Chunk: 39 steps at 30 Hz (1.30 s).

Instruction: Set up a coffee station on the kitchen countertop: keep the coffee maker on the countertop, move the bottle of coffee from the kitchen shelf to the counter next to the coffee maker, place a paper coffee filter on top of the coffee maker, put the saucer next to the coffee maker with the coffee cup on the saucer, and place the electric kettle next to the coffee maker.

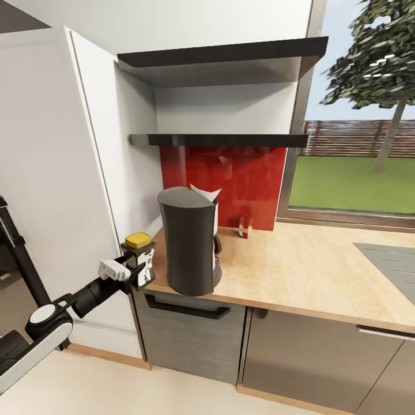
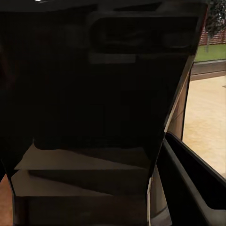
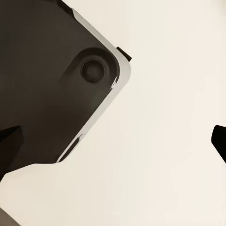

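Note:
The tall dark grey coffee maker (image 1: 189, 245) stands near the left end of the wood-grain countertop (image 1: 300, 265). A white paper coffee filter (image 1: 206, 193) pokes out of its top. Just left of it, at the counter's end corner, my left gripper (image 1: 140, 267) is shut on the dark bottle of coffee (image 1: 138, 240) with its amber lid. I cannot tell whether the bottle rests on the worktop. Close up, the bottle (image 2: 94, 94) is a dark mass beside one black finger (image 2: 188, 174). The black kitchen shelf (image 1: 219, 139) above is bare. My right gripper (image 3: 113, 139) is open over pale floor.
A tall white cabinet (image 1: 52, 173) rises directly left of the counter's end. A small red and white object (image 1: 246, 226) sits by the red backsplash. The grey sink (image 1: 392, 259) is at the far right, a window behind it. Dark cabinet fronts (image 1: 190, 340) lie below.

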Available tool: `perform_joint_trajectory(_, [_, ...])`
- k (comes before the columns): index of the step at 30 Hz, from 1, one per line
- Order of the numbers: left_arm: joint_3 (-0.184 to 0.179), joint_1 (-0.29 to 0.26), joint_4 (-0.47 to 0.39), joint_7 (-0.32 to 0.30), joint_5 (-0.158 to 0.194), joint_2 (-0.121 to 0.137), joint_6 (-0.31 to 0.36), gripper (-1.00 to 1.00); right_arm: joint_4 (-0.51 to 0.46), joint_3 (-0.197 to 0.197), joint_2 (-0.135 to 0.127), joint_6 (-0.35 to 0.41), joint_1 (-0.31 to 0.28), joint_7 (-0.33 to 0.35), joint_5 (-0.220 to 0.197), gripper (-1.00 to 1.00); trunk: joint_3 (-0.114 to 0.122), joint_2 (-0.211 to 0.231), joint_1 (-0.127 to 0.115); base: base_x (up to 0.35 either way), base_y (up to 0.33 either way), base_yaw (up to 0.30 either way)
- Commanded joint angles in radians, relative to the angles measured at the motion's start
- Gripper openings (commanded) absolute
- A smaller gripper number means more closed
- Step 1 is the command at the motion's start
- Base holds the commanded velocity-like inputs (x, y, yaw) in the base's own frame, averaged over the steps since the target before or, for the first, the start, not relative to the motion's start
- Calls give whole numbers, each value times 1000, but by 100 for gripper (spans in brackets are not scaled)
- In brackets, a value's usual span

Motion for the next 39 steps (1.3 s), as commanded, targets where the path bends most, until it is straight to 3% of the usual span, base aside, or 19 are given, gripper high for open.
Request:
perform_joint_trajectory(1, [-3, -2, 0, -1, 9, 1, -3, -100, 3, 5, 0, -6, -1, 6, -9, 100, -2, -1, 0, 0, 0, 0])
perform_joint_trajectory(19, [-1, -2, -1, 1, 9, -19, 0, -100, 4, 5, 0, -6, -1, 6, -9, 100, -14, -29, 16, 0, 0, 0])
perform_joint_trajectory(30, [9, -2, -1, 1, 9, -19, 0, -100, 4, 5, 0, -6, -1, 6, -9, 100, -49, -106, 58, 0, 0, 0])
perform_joint_trajectory(34, [9, -2, -1, 1, 9, -19, 0, -100, 3, 5, 0, -6, -1, 6, -9, 100, -49, -106, 58, 0, 0, 0])
perform_joint_trajectory(39, [9, -2, -1, 1, 9, -19, 0, -100, 4, 5, 0, -6, -1, 6, -9, 100, -64, -141, 77, 0, 0, 0])
